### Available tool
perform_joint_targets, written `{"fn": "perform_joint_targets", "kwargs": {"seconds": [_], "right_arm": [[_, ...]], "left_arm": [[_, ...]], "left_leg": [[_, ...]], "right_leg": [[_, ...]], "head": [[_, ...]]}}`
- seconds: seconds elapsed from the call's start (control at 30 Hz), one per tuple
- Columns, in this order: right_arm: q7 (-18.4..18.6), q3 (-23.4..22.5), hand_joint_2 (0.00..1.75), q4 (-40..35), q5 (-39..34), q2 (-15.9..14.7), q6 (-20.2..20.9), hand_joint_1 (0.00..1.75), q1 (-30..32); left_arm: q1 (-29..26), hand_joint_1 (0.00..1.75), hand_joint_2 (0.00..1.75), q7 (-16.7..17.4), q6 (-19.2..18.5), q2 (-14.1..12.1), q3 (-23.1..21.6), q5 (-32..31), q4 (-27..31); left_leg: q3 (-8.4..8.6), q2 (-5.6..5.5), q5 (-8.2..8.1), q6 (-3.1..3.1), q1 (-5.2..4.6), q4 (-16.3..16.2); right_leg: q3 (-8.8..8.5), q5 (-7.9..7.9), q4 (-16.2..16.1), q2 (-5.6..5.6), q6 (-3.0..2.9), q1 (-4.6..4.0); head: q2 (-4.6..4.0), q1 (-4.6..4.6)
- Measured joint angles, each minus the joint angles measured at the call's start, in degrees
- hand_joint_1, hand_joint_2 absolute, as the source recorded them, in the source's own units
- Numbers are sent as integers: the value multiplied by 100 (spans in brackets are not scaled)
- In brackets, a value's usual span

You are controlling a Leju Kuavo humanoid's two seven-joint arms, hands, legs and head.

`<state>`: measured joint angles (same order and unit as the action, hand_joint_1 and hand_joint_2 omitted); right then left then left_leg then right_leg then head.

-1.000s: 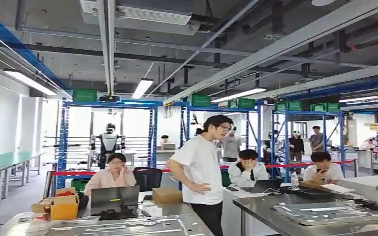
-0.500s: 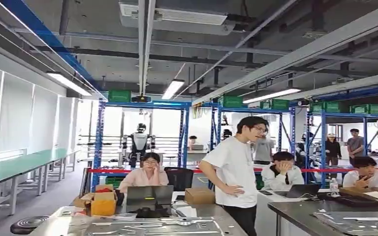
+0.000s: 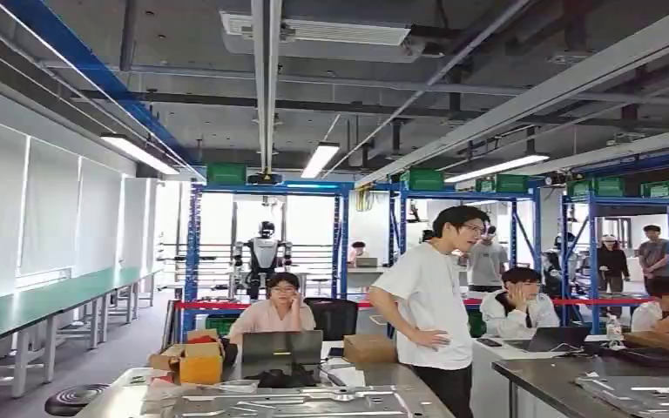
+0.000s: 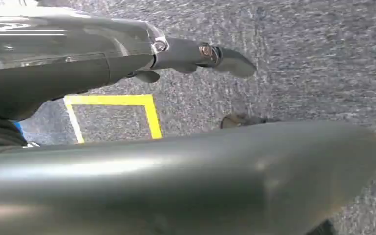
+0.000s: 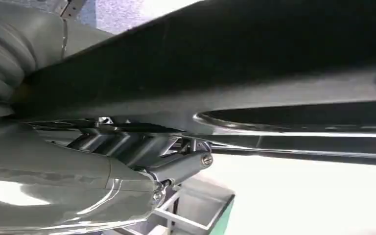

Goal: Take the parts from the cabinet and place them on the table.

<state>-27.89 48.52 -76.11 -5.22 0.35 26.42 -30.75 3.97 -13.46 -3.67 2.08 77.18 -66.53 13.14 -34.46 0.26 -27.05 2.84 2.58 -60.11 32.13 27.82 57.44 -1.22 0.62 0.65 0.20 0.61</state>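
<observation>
Flat sheet-metal parts (image 3: 296,403) lie on a steel table (image 3: 126,399) at the bottom of the head view. More of them (image 3: 649,394) lie on a second steel table (image 3: 540,376) to the right. My left hand (image 4: 127,63) hangs over grey floor with a yellow tape mark; its fingers (image 4: 225,56) are stretched out, apart from the thick thumb (image 4: 254,166), and nothing is between them. My right hand (image 5: 103,166) also hangs with its fingers (image 5: 181,166) extended and nothing held in them.
A person in a white shirt (image 3: 431,305) stands between the two tables. Others sit at laptops behind them (image 3: 279,315). Cardboard boxes (image 3: 199,364) stand on the near table. Blue racks (image 3: 266,187) and red tape cross the back; green benches (image 3: 43,300) run along the left wall.
The whole head view has shifted to the right across the frames, so the camera has turned left. The people and tables keep their places relative to each other.
</observation>
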Motion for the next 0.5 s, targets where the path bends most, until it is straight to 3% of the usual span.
{"fn": "perform_joint_targets", "kwargs": {"seconds": [0.03, 0.07, 0.17, 0.2, 0.23, 0.3, 0.33, 0.37, 0.4, 0.43, 0.5], "right_arm": [[0, -9, 175, 2, -4, 0, -2, 175, -8], [2, -9, 175, 0, 0, 7, -2, 175, -6], [7, -9, 175, 2, 0, 7, -2, 175, -6], [7, -13, 175, 0, 0, 7, -2, 175, -10], [7, -17, 175, 0, 0, 7, -4, 175, -15], [7, -20, 175, 2, 0, 4, -4, 175, -10], [7, -18, 175, 4, 0, 4, -4, 175, 1], [7, -20, 175, 9, 0, 0, -7, 175, 9], [7, -20, 175, 9, 0, 0, -7, 175, 7], [7, -20, 175, 9, -2, 0, -9, 175, 3], [7, -26, 175, 2, -4, 0, -9, 175, -11]], "left_arm": [[12, 0, 175, 0, 0, 20, 0, 0, 0], [23, 0, 175, -2, 0, 15, 0, 2, 0], [-8, 0, 175, 0, 4, 13, 2, 2, 0], [-4, 0, 175, 0, 2, 13, 2, 0, 0], [6, 0, 175, -2, 4, 13, 2, 0, 0], [10, 0, 175, -2, 2, 13, 2, 0, 0], [8, 0, 175, -2, 0, 13, 2, 2, 0], [5, 0, 175, -2, 0, 13, 4, 2, 0], [6, 0, 175, -2, 0, 13, 4, 2, 0], [9, 0, 175, -2, 0, 13, 4, 2, 0], [20, 0, 175, -4, -2, 13, 4, 2, 0]], "left_leg": [[24, -7, -77, -42, -47, 53], [-13, -13, -86, -168, -49, -4], [-30, -30, -71, -289, -75, 0], [-28, -32, -61, -327, -70, 8], [-32, -36, -59, -361, -72, 8], [-32, -43, -65, -390, -96, 8], [-32, -46, -68, -396, -113, 8], [-30, -51, -69, -399, -130, 8], [-25, -62, -73, -405, -148, 7], [-18, -80, -73, -406, -170, 8], [4, -104, -79, -415, -195, 11]], "right_leg": [[56, 36, 81, 7, 50, -55], [76, 28, 85, 10, 71, -53], [74, 36, 84, -5, 120, -17], [95, 135, 166, 35, 152, 1], [208, 320, 434, 57, 166, -2], [610, 739, 1321, 62, 180, -3], [816, 864, 1743, 62, 174, -4], [915, 847, 1911, 63, 157, -6], [876, 709, 1783, 68, 129, -17], [719, 468, 1411, 78, 81, -37], [288, -30, 432, 132, -78, -108]], "head": [[0, 4], [0, -11], [0, -11], [0, -11], [0, -11], [0, -11], [0, -11], [0, -11], [0, -11], [0, -11], [0, -11]]}}
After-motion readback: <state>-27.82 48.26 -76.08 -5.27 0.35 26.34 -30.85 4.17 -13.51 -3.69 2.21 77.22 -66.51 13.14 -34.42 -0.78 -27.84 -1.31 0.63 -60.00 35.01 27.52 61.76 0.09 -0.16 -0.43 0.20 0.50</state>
